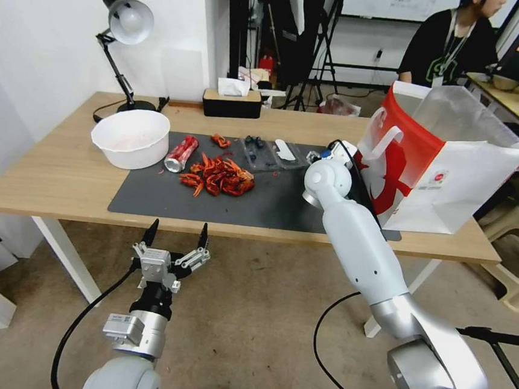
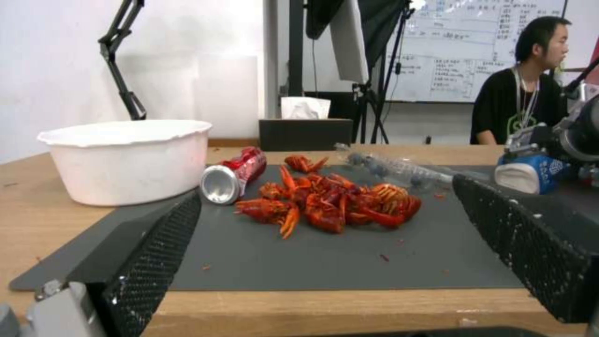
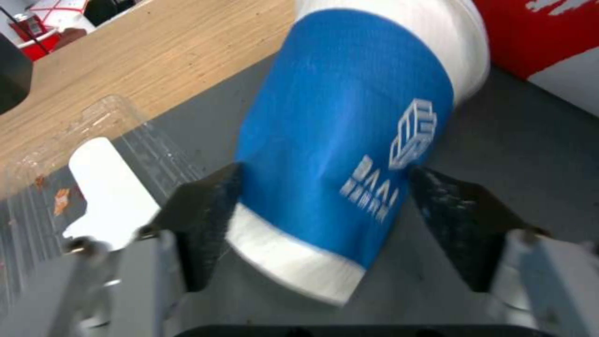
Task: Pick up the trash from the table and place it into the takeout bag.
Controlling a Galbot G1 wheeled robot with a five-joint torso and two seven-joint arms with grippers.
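The right gripper (image 3: 321,206) clamps its two black fingers (image 3: 209,220) on the blue paper cup (image 3: 349,140), low on its body near the white base. The cup is at the right side of the large dark grey rectangular mat (image 1: 222,200), just left of the red-and-white boxy paper takeout bag (image 1: 437,168) standing at the right end of the long light-wood table (image 1: 49,176).

The grip looks narrow and close to one end, so the thin paper wall could crush or the cup could pivot and slip out on the way over the bag's tall rim; a low swing could also knock the bag over.

The cup's long axis appears tilted rather than upright, its white base toward the wrist and its wider mouth pointing away toward the bag.

The left gripper (image 1: 174,235) hangs spread apart and empty at the table's near edge, facing the pile of red crayfish shells (image 2: 331,201) and the crushed red soda can (image 2: 234,175) beside the white plastic bowl (image 2: 125,159).
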